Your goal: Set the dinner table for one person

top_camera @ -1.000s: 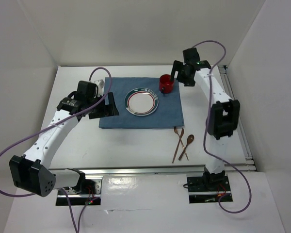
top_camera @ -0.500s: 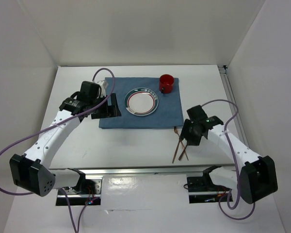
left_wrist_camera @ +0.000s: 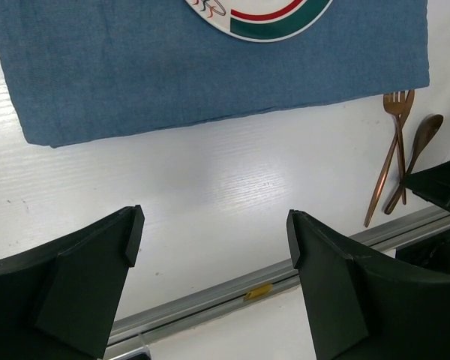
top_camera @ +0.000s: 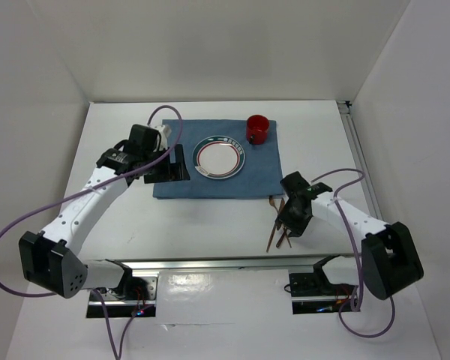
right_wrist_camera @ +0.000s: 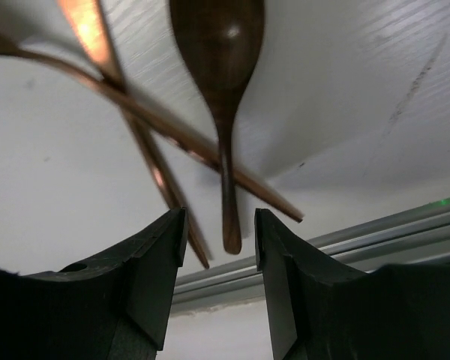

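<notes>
Cutlery (top_camera: 271,225) lies nearest, on the white dinner table (top_camera: 210,225) just inside its aluminium rail (top_camera: 210,262). It is a dark wooden spoon (right_wrist_camera: 219,45), a copper fork (left_wrist_camera: 396,101) and one more copper-coloured handle, all crossing one another. The right gripper (right_wrist_camera: 220,217) sits low over them with its jaws half drawn in. The tip of the spoon's handle lies between the fingers, with a sliver of tabletop showing on either side, so the fingers grip nothing. The table lies directly beneath it, flat and faintly grained, with a few dark scuffs.

Further in on the left, the left gripper (left_wrist_camera: 214,221) hovers over bare tabletop with its jaws spread wide and empty, at the near edge of a blue cloth placemat (top_camera: 210,186). The table stretches well past the mat on every side but the far one.

On the mat sits a white plate (top_camera: 220,157) ringed in red and green. Beyond it, a red cup (top_camera: 258,129) stands on the mat's far right corner. Purple cables loop from both arms.
</notes>
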